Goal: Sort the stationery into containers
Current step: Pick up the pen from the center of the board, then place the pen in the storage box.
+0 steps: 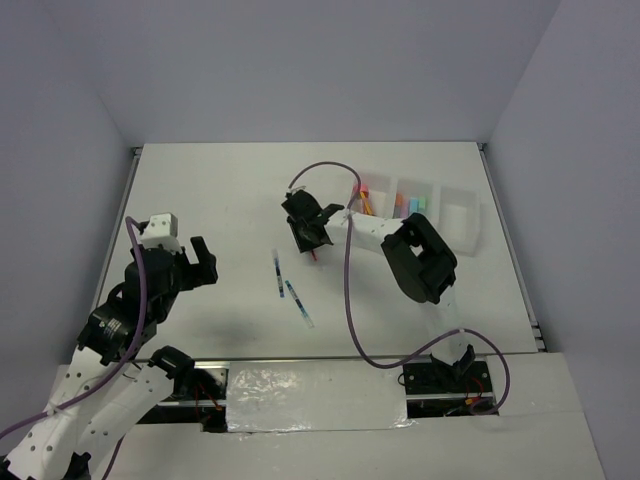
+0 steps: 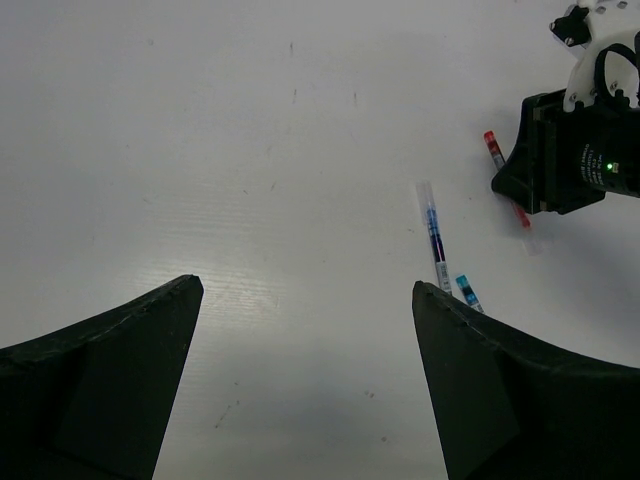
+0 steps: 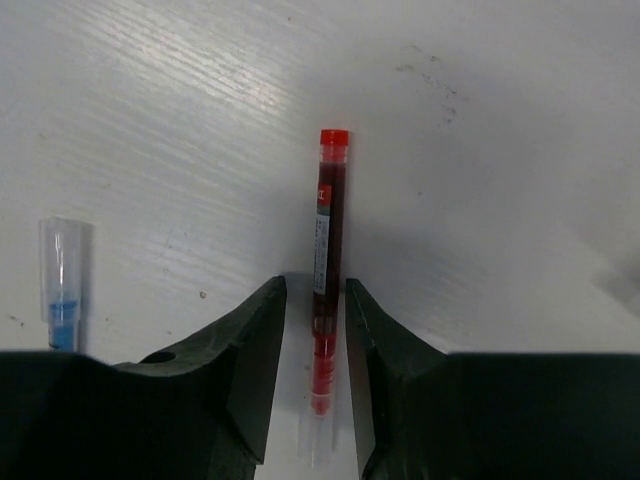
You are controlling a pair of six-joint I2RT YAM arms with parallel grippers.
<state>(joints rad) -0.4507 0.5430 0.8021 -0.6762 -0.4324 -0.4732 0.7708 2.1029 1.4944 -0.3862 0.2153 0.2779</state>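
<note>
Right gripper closely flanks the red pen, its lower end showing between the fingers; whether it pinches is unclear. Left gripper is spread wide.

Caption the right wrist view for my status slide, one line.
Right gripper straddles the red pen lying on the table, jaws narrowly apart; a blue pen shows at left.

place: robot lab test cell
table: bare white table
walls: plain grey walls close behind and beside the table
rig: two arm bases bolted at the table's near edge
</note>
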